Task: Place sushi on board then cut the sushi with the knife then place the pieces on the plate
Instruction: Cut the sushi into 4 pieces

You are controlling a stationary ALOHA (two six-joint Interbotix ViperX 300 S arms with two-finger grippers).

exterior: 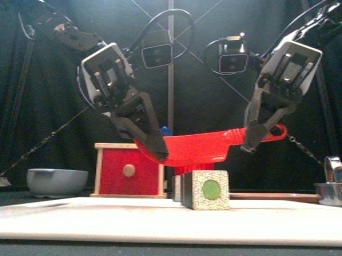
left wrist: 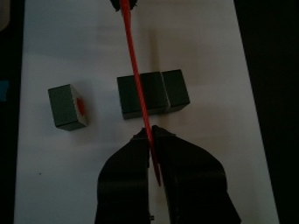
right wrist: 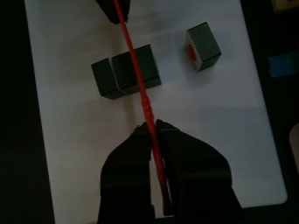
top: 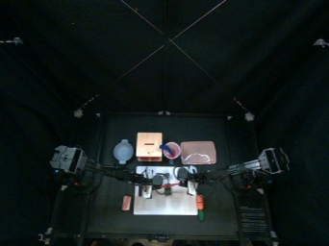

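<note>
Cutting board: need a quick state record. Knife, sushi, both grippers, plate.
knife: red knife held about level across the roll, one end in each gripper
left gripper: jaws shut on one end of the knife
right gripper: jaws shut on the other end
sushi roll: dark green, on the white board, directly under the blade; contact unclear
loose piece: on the board, apart from the roll
pink tray: behind the board, right of centre

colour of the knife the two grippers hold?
Red. The knife shows best in the front view, over the sushi roll.
</note>
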